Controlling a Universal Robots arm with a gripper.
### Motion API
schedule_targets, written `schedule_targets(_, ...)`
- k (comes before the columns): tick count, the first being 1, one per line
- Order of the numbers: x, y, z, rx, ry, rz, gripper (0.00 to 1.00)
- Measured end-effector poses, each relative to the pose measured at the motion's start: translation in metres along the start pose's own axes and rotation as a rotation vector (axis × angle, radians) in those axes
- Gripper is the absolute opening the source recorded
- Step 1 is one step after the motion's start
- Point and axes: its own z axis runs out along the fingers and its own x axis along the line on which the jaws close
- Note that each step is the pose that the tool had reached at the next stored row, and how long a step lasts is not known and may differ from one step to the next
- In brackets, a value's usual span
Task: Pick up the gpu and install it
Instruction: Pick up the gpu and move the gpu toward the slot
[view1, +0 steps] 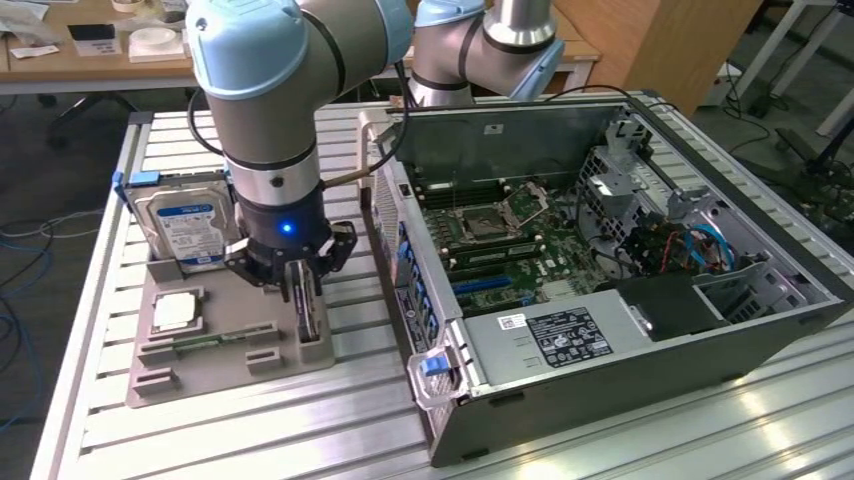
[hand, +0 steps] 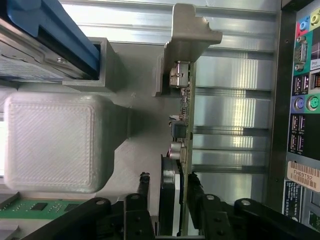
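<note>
The gripper is seen lowered over the gpu, its jaws part-way open and set either side of the card's upper edge. In the wrist view the gripper straddles the gpu, with a sliver of space left at one finger; nothing is clamped. The card is stood on edge in a slot of the grey holder tray. A hard drive and CPU chip are held in the same tray. An opened computer case lies towards the exterior view's right.
</note>
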Motion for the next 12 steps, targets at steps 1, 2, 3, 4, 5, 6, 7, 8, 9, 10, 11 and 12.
schedule_targets(1,0.0000,0.0000,0.0001,-0.0001,-0.0001,0.000,0.49)
schedule_targets(2,0.0000,0.0000,0.0001,-0.0002,-0.0001,0.000,0.42)
schedule_targets(3,0.0000,0.0000,0.0001,-0.0001,-0.0001,0.000,0.42)
schedule_targets(4,0.0000,0.0000,0.0001,-0.0002,-0.0001,0.000,0.42)
schedule_targets(5,0.0000,0.0000,0.0001,-0.0002,-0.0001,0.000,0.41)
schedule_targets(6,0.0000,0.0000,0.0001,-0.0002,-0.0002,0.000,0.41)
schedule_targets(7,0.0000,0.0000,0.0001,-0.0001,-0.0002,0.000,0.41)
schedule_targets(8,0.0000,0.0000,0.0001,-0.0001,-0.0002,0.000,0.34)
schedule_targets(9,0.0000,0.0000,0.0001,-0.0001,-0.0002,0.000,0.34)
schedule_targets(10,0.0000,0.0000,0.0001,-0.0001,-0.0002,0.000,0.34)
schedule_targets(11,0.0000,0.0000,0.0001,-0.0001,-0.0003,0.000,0.34)
schedule_targets(12,0.0000,0.0000,0.0001,-0.0001,-0.0002,0.000,0.32)
